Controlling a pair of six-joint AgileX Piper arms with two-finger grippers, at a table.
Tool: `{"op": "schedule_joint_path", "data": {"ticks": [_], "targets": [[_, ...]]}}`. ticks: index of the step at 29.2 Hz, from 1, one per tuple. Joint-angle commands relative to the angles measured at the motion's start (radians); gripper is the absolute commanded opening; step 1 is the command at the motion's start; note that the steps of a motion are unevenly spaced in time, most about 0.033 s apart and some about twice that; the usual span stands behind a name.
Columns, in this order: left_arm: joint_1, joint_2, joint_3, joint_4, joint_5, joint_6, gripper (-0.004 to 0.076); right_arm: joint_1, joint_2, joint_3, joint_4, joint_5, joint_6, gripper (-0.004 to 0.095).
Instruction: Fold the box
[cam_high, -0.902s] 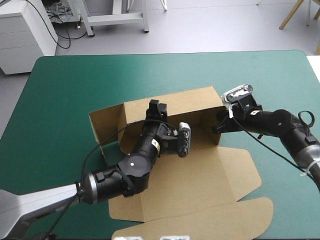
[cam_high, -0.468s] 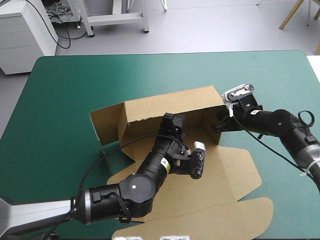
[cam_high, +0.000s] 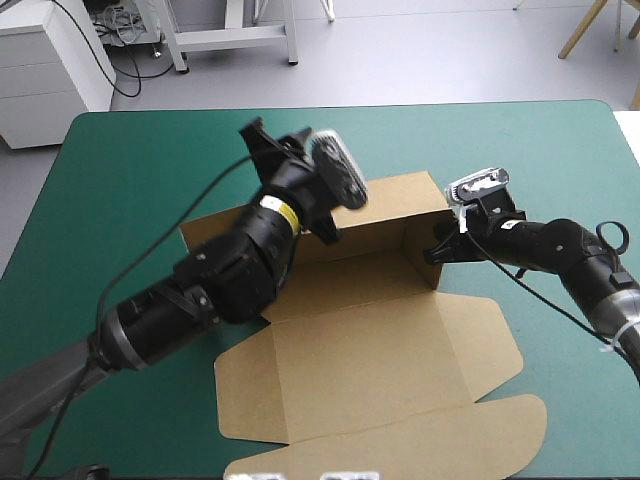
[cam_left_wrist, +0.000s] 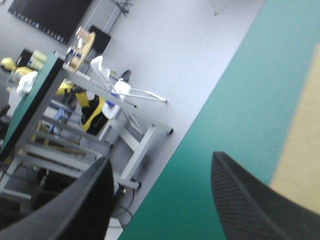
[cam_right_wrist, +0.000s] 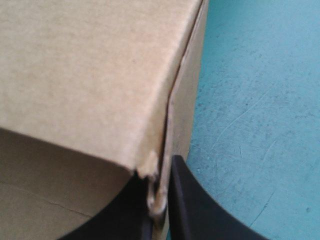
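The box (cam_high: 350, 330) is sitting partly built, and we are reading it as roughly halfway done. The right gripper (cam_high: 437, 248) is pinching its far right corner. Its black fingers are all but closed, clamping the doubled board edge where the back wall (cam_high: 385, 200) is meeting the right side wall (cam_high: 420, 250). Both of those walls are standing. On the robot's side of that gripper the lid (cam_high: 390, 345) is lying flat, with its tuck flap (cam_high: 400, 445) flat beyond it. The left gripper (cam_high: 262, 140) is hanging raised above the back wall's left end, fingers part open and holding nothing. Its wrist view is looking out past the table's far edge, with only a strip of brown board beside one finger. Below that arm the left side panel (cam_high: 205, 245) is angling outward rather than tucked. We are judging that end as the main work left, plus locking the right corner. We cannot tell how the left corner is seated, since the left arm is covering it. Around both grippers we are seeing brown board and the teal-green cover (cam_high: 130, 170). The one obstruction we are finding is our own left arm crossing over the box's left half.
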Motion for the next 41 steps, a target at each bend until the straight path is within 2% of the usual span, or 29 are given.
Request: {"op": "schedule_joint_path", "data": {"ticks": [1, 3, 7, 10, 12, 18, 24, 29, 36, 41], "targets": [[0.136, -0.038, -0.167, -0.108, 0.011, 0.065, 0.0403, 0.002, -0.029, -0.026, 0.034, -0.03, 0.017, -0.0018], [0.215, -0.038, -0.234, -0.179, 0.059, 0.107, 0.0393, 0.002, -0.029, -0.026, 0.034, -0.03, 0.032, -0.0018], [0.404, -0.038, -0.355, -0.297, 0.227, 0.15, 0.0391, 0.002, -0.029, -0.026, 0.034, -0.032, 0.065, -0.0018], [0.545, -0.051, -0.363, -0.36, 0.322, 0.15, 0.0391, 0.002, -0.029, -0.026, 0.034, -0.032, 0.081, -0.0017], [0.637, -0.063, -0.341, -0.426, 0.34, 0.15, 0.0391, 0.002, -0.029, -0.026, 0.029, -0.03, 0.087, -0.0018], [0.893, -0.157, -0.153, -0.596, 0.289, 0.126, 0.0391, 0.002, -0.029, -0.026, 0.013, -0.03, 0.134, -0.0017], [1.042, -0.253, 0.153, -0.72, 0.16, 0.123, 0.0391, 0.002, -0.029, -0.026, -0.054, -0.03, 0.234, -0.0018], [1.085, -0.269, 0.362, -0.789, 0.051, 0.119, 0.0368, 0.002, -0.029, -0.026, -0.077, -0.028, 0.268, -0.0017], [1.085, -0.269, 0.443, -0.828, -0.02, 0.119, 0.0364, 0.002, -0.029, -0.063, -0.112, 0.007, 0.334, -0.0017], [1.085, -0.269, 0.453, -0.83, -0.032, 0.119, 0.0363, 0.002, -0.023, -0.22, -0.314, 0.174, 0.525, -0.0009]]}}
